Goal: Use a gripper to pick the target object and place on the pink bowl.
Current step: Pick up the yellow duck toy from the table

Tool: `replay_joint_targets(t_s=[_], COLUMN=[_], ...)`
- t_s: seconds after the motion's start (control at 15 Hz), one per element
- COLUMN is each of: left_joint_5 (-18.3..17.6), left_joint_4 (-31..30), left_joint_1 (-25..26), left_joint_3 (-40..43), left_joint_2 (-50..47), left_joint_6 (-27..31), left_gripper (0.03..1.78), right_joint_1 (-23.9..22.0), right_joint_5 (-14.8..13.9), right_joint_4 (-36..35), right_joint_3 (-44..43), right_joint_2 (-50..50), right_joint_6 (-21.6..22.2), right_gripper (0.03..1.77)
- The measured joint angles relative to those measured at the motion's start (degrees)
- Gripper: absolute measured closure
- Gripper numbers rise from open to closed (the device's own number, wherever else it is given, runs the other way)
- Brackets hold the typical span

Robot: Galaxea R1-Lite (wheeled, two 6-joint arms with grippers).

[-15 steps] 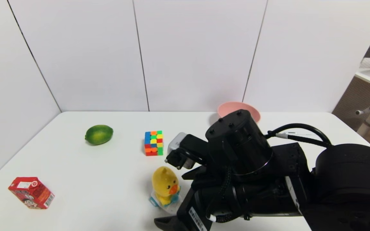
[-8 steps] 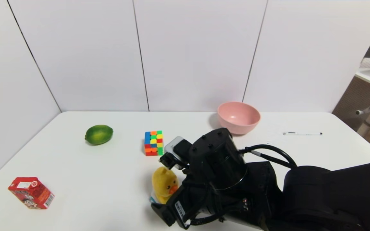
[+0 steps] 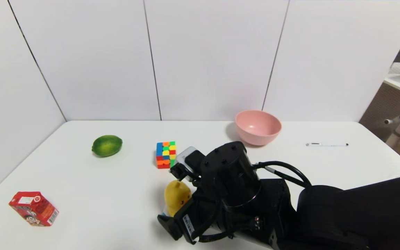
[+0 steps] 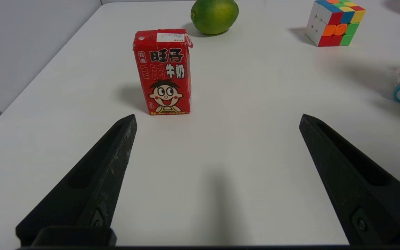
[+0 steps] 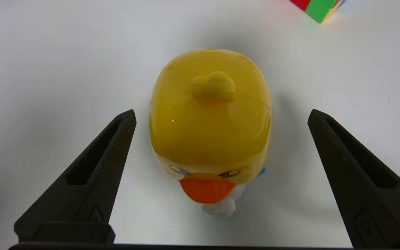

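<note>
Right hand [image 5: 221, 118] has dropped lower over the duck [image 5: 210, 121], fingers spread wide either side, not touching; duck sits on the worktop [image 3: 82, 180] near the cube [image 3: 166, 155], well apart from the pink bowl [image 3: 257, 126]; left hand [image 4: 217, 119] open, idle.

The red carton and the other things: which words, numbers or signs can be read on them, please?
Carton, front: "旺仔" in black, "牛奶" in white.
Carton, small vertical text at the upper left corner: too small to read.
Carton, white sticker on top: too blurred.
Carton, barcode on its side in the head view: unreadable.
Label on the right arm: too small.
Duck, lime, cube: no text.
</note>
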Motion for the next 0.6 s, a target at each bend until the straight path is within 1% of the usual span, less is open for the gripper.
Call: replay_joint_targets(t_s=[0.2,0.33,0.4,0.47,0.6], left_joint_5=[0.00,0.00,0.00,0.00,0.00], left_joint_4=[-0.02,-0.02,-0.02,-0.02,-0.02], left_joint_1=[0.00,0.00,0.00,0.00,0.00], left_joint_3=[0.00,0.00,0.00,0.00,0.00], left_joint_2=[0.00,0.00,0.00,0.00,0.00], left_joint_6=[0.00,0.00,0.02,0.02,0.02], left_gripper=[0.12,0.12,0.12,0.12,0.12], right_joint_1=[0.00,0.00,0.00,0.00,-0.11], right_joint_5=[-1.35,-1.51,-1.52,-1.51,-1.52], right_joint_4=[-0.80,-1.79,-2.91,-3.52,-3.58], right_joint_3=[0.30,0.72,0.99,1.13,1.16], right_joint_2=[0.56,0.98,1.22,1.49,1.94], right_joint_6=[0.06,0.05,0.02,0.00,-0.09], right_gripper=[0.09,0.09,0.12,0.31,0.63])
